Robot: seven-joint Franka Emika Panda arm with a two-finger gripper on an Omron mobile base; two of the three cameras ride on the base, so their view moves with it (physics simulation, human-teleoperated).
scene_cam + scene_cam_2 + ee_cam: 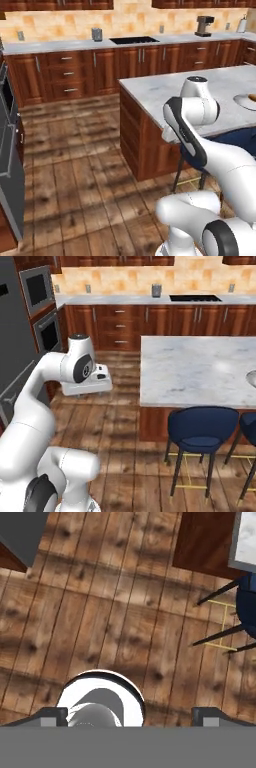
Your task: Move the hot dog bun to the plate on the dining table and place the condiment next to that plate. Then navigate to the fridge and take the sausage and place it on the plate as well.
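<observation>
Hand view: gripper (130,714) wide open w/ nothing held, over wood floor (100,627); left base view alone shows plate (248,101) w/ bun (251,97) on dining table (165,92), far right.

**Two base cameras forward, hand camera facing the floor**

The left base view looks forward and down from behind the arm, taking in the dining table (165,90) near corner and the far counter (60,46). The right base view shares both from the other side. The hand view faces straight down, high above the wooden floor (115,627).
</observation>
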